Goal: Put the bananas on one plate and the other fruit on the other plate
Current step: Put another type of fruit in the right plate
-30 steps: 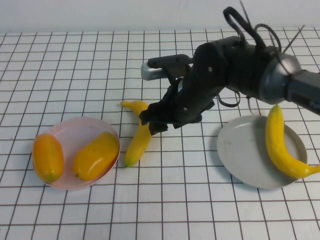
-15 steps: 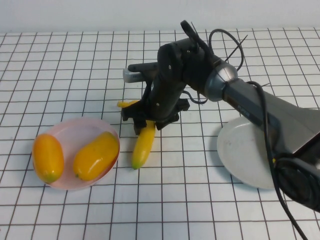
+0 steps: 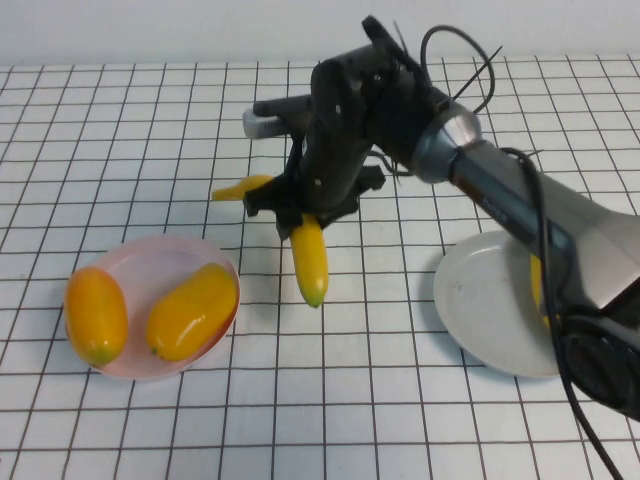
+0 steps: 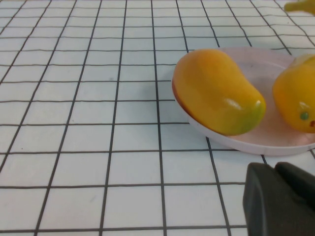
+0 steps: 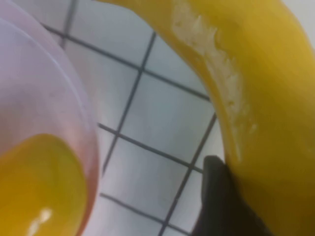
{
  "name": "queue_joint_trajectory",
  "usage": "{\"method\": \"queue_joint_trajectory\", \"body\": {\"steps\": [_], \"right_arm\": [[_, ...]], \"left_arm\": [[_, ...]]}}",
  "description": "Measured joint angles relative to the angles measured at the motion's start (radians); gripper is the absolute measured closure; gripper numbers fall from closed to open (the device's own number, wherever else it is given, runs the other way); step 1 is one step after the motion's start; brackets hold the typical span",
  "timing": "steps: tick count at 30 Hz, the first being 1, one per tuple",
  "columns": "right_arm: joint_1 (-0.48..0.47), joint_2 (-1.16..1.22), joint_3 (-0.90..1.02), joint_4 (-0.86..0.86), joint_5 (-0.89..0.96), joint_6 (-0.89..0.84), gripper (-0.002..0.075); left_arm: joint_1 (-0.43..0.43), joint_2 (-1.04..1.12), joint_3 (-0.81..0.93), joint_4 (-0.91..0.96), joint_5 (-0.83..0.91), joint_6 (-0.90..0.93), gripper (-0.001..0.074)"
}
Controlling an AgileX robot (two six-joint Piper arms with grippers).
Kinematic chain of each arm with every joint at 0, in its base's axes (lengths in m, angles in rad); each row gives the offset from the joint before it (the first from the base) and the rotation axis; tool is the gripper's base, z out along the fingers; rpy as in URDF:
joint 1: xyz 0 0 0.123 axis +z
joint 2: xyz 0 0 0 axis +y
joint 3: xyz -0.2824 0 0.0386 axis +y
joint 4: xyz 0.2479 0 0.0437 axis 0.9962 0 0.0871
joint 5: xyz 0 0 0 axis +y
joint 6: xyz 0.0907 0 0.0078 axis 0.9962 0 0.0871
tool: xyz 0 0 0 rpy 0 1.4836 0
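Note:
My right gripper (image 3: 298, 215) is shut on a yellow banana (image 3: 312, 262) and holds it off the table, between the two plates. In the right wrist view the banana (image 5: 261, 98) fills the right side of the frame against one dark finger (image 5: 219, 196). The pink plate (image 3: 150, 245) at the left holds two orange-yellow fruits (image 3: 95, 315) (image 3: 192, 310). The grey plate (image 3: 480, 300) is at the right. The second banana (image 3: 538, 285) lies on it, mostly hidden by my right arm. My left gripper (image 4: 278, 196) is shut and empty, low beside the pink plate (image 4: 246, 142) and the nearer fruit (image 4: 216, 98).
The table is a white cloth with a black grid. My right arm reaches from the right edge across the grey plate. Bare cloth lies in front of and between the plates.
My right gripper moved left to the banana on the cloth and closed on it. It has now lifted the banana off the table, its free end hanging down. The left arm has not moved.

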Motion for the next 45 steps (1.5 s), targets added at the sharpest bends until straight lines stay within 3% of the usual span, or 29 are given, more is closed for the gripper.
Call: {"method": "queue_joint_trajectory", "body": {"steps": [8, 13, 18, 25, 37, 45], "right_arm": [[-0.046, -0.231, 0.092, 0.033, 0.002, -0.09, 0.041], [-0.074, -0.381, 0.41, -0.117, 0.002, -0.115, 0.041], [-0.074, -0.591, 0.784, -0.282, -0.04, -0.033, 0.041], [-0.114, -0.8, 1.125, -0.314, -0.231, 0.115, 0.041], [-0.16, -0.71, 1.199, -0.31, -0.372, 0.165, 0.041], [-0.16, -0.681, 1.199, -0.31, -0.387, 0.165, 0.0319]], "left_arm": [[0.0, 0.0, 0.0, 0.0, 0.0, 0.0, 0.0738], [0.0, 0.0, 0.0, 0.0, 0.0, 0.0, 0.0738], [0.0, 0.0, 0.0, 0.0, 0.0, 0.0, 0.0738], [0.0, 0.0, 0.0, 0.0, 0.0, 0.0, 0.0738], [0.0, 0.0, 0.0, 0.0, 0.0, 0.0, 0.0738], [0.0, 0.0, 0.0, 0.0, 0.0, 0.0, 0.0738]]}}
